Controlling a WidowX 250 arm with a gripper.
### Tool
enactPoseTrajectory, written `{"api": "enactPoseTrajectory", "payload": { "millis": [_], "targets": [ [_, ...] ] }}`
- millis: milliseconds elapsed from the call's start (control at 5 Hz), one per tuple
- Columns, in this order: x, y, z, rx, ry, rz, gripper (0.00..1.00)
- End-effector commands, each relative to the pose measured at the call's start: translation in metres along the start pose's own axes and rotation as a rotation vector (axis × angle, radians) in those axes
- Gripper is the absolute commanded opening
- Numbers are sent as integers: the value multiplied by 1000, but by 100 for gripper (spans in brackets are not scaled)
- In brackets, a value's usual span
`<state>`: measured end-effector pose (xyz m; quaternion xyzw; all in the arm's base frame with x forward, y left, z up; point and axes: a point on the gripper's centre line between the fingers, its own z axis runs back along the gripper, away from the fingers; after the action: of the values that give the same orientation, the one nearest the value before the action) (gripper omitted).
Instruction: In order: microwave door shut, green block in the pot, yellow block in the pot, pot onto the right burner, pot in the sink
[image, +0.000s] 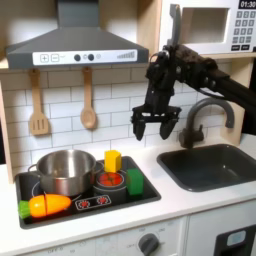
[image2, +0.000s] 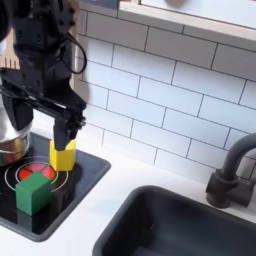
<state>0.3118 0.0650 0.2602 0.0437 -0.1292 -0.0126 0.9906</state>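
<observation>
- Toy kitchen: white tile backsplash, black stovetop (image: 150, 190), dark grey sink (image: 215, 168).
- White-framed microwave door (image: 200, 25) looks shut; that step judged done.
- Small green block (image2: 33, 193) and yellow block (image2: 62, 155) by red burner, beside shiny silver pot (image: 63, 170); the rest remains.
- Gripper (image: 156, 130) released, empty, above blocks.
- Microwave display reads 01:30.

toy carrot (image: 47, 206), hanging wooden spatula (image: 38, 104), wooden spoon (image: 88, 100)

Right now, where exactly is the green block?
In both exterior views the green block sits on the stove beside the red burner, just in front of the yellow block, to the pot's right in the first exterior view.
</observation>
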Motion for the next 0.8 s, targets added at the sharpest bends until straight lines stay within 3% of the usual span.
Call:
{"api": "enactPoseTrajectory", "payload": {
  "millis": [0, 600],
  "targets": [
    [-3, 10, -24, 12, 43, 6, 100],
    [3, 19, -55, -2, 95, 7, 100]
  ]
}}
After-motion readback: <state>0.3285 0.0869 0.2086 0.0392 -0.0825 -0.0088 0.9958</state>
